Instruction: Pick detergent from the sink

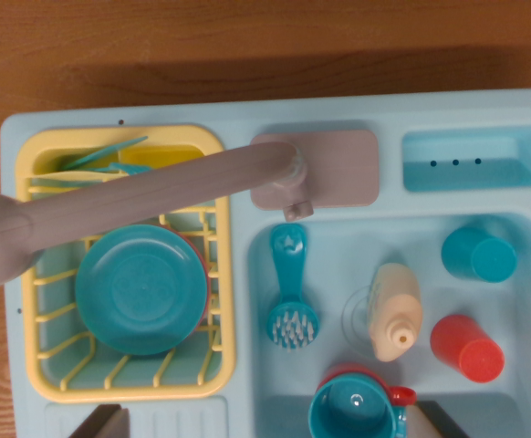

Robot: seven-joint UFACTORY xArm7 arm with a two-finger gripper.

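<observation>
overhead, the pale blue plastic toy sink unit (15, 146) lies on a brown wooden table (247, 36). at the wrist view's left, a yellow plastic dish rack (220, 274) holds a round teal plate (138, 287) with a red rim edge peeking out from behind it, too hidden to identify. teal and yellow utensils (101, 157) sit in the rack's upper compartment, partly covered by the long mauve plastic faucet spout (110, 201), which sweeps across the rack and is cut off at the left edge.

in the basin, left to right: a teal dish brush with white bristles (290, 292), then the cream-coloured detergent bottle (395, 310) standing upright with its nozzle pointing up at the camera, over a faint round drain. a teal cup (478, 253) and a red cup (466, 347) stand to its right. a teal mug (352, 411) over something red is cropped at the bottom edge.

only 2 dark tips of the gripper (270, 424) show at the bottom corners, spread wide apart and holding nothing, well short of the bottle.
</observation>
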